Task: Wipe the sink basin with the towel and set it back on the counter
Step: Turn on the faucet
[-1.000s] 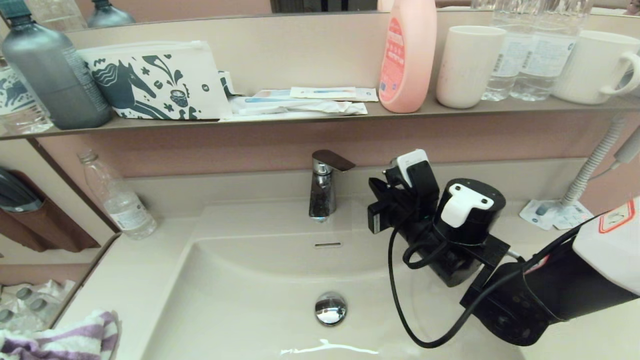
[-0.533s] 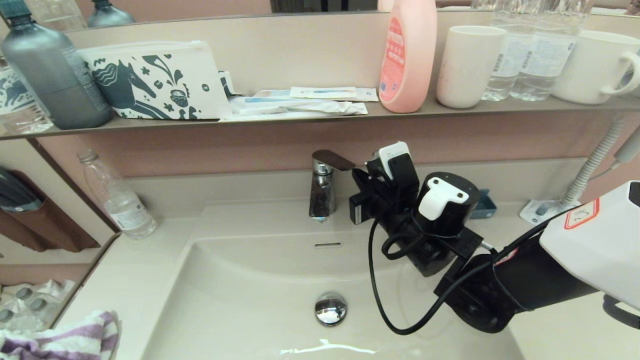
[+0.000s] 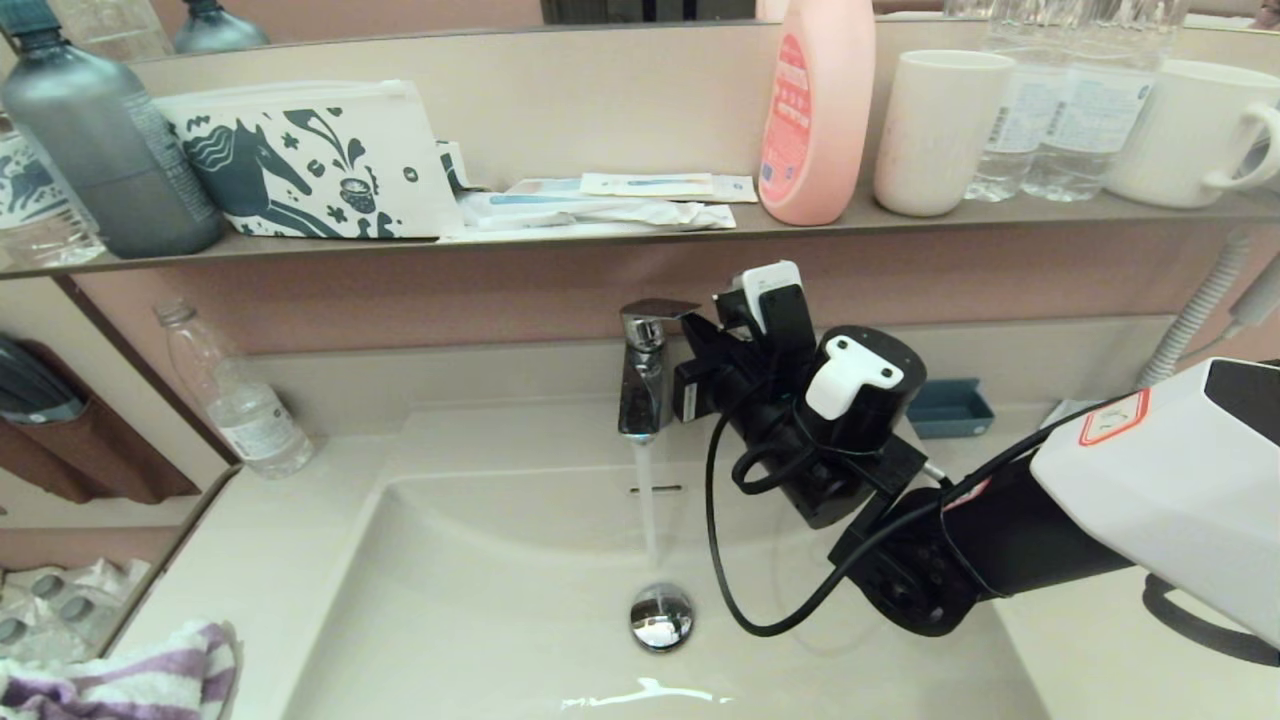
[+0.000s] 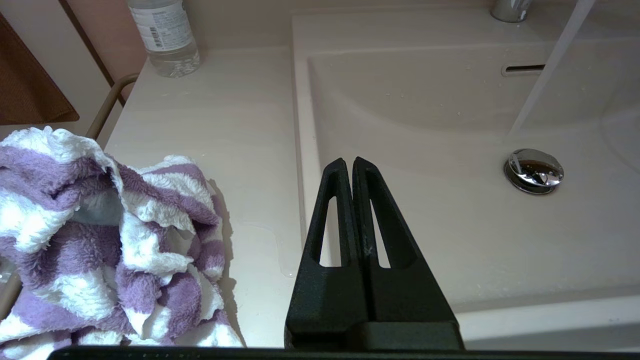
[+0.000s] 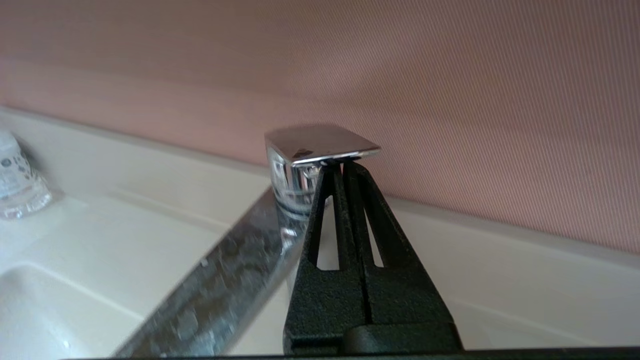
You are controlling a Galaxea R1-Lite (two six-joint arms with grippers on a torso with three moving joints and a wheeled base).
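Observation:
The beige sink basin (image 3: 480, 600) has a chrome drain plug (image 3: 661, 616) and an overflow slot (image 3: 655, 490). Water (image 3: 648, 510) runs from the chrome faucet (image 3: 640, 395) into it. My right gripper (image 5: 342, 165) is shut, its tips pressed up under the raised faucet lever (image 5: 320, 144). The purple and white striped towel (image 4: 100, 240) lies crumpled on the counter (image 4: 210, 125) left of the basin, at the front corner (image 3: 130, 680). My left gripper (image 4: 348, 162) is shut and empty, hovering over the basin's front left rim, just right of the towel.
A clear plastic bottle (image 3: 235, 395) stands on the counter's back left. The shelf (image 3: 600, 235) above holds a grey bottle (image 3: 105, 150), horse-print pouch (image 3: 310, 160), pink bottle (image 3: 815, 110) and cups (image 3: 935, 130). A small blue dish (image 3: 950, 408) sits behind my right arm.
My right gripper moved left to the faucet and went under the lever, which tipped up. Water now flows; it did not before.

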